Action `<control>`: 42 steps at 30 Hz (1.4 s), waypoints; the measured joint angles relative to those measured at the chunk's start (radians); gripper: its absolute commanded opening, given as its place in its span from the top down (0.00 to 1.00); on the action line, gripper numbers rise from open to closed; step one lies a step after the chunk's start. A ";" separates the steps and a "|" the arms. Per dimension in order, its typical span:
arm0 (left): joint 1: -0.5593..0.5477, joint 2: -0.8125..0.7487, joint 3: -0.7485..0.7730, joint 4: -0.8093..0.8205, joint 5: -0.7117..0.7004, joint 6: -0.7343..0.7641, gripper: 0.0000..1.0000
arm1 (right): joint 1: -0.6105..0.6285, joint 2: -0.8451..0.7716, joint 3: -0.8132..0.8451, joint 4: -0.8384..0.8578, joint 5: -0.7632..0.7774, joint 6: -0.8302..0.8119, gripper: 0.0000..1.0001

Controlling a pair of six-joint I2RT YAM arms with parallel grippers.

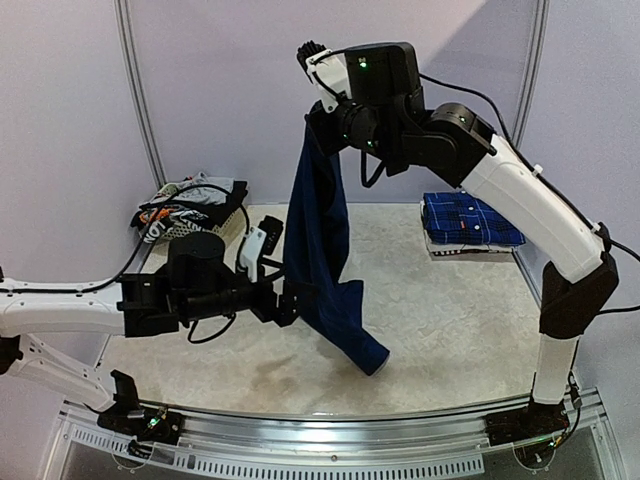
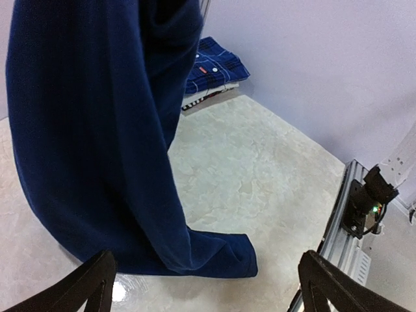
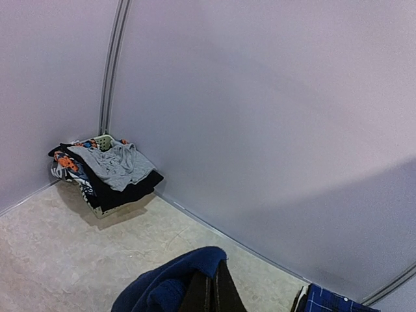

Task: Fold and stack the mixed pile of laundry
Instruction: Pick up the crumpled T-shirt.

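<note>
**A:** In the top view, where did the navy garment (image 1: 318, 230) lie from the fingers?

**B:** It hung long and upright from the right fingers (image 1: 322, 112), which were closed on its top, high above the desk (image 1: 450, 320). Its lower end reached the desk. The left fingers (image 1: 252, 250) stood wide open and empty, low beside its left edge. I could not tell if they touched it. I judged the left arm the nearer one for the lower part.

**A:** And the left wrist view?

**B:** The garment hung ahead of the open fingers (image 2: 88, 283), beyond their tips, more toward the left one. Its bottom fold lay on the desk.

**A:** The right wrist view?

**B:** The closed fingers pinched the navy cloth at the bottom edge. The laundry pile (image 3: 107, 172) sat well apart in the corner, and the folded plaid shirt (image 3: 331, 302) showed at the lower right.
</note>
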 measured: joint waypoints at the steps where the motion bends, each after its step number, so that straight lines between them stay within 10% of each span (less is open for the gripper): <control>1: -0.004 0.021 0.002 0.016 -0.019 0.000 0.00 | 0.000 0.000 0.004 0.000 0.013 -0.008 1.00; 10: -0.016 0.331 0.083 0.138 -0.131 -0.031 0.09 | 0.000 0.000 0.020 0.006 0.066 -0.049 1.00; 12: -0.027 0.401 0.115 0.143 -0.160 -0.038 0.33 | 0.000 0.000 0.020 0.008 0.071 -0.055 1.00; 15: -0.043 0.481 0.150 0.168 -0.216 -0.049 0.99 | 0.000 0.000 0.020 0.008 0.085 -0.060 1.00; 24: -0.063 0.436 0.151 0.101 -0.340 -0.042 1.00 | -0.011 -0.058 -0.130 0.044 0.125 -0.068 1.00; 42: -0.066 -0.138 0.378 -0.634 -0.441 0.052 1.00 | -0.074 -0.659 -0.608 -0.031 -0.082 0.091 1.00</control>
